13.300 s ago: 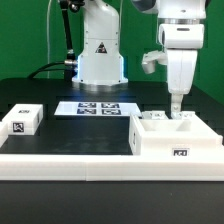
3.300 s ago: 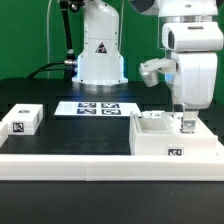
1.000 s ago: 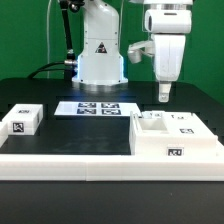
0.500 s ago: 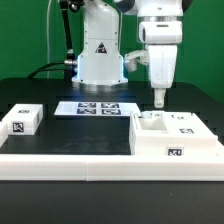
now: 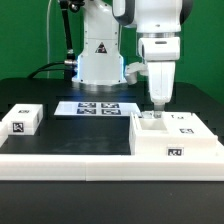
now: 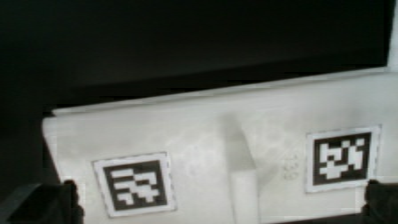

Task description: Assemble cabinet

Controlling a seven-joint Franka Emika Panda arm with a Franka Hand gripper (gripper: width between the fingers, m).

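The white cabinet body (image 5: pixel 176 141) stands at the exterior view's right, open at the top, with a tagged panel covering its right part. My gripper (image 5: pixel 156 104) hangs just above its left part, fingertips near the rim. In the wrist view the white panels (image 6: pixel 231 125) fill the lower part of the picture, with one tag (image 6: pixel 139 185) and a second tag (image 6: pixel 342 158) on them. My gripper (image 6: pixel 217 205) is open there, one dark fingertip (image 6: pixel 54 205) at each side edge, nothing between them.
A small white tagged block (image 5: pixel 22 119) lies at the exterior view's left. The marker board (image 5: pixel 97 108) lies in the middle, in front of the robot base (image 5: pixel 100 58). A low white wall (image 5: pixel 70 163) runs along the front.
The gripper has moved to the exterior view's left, from over the cabinet body's right part to just above its left part.
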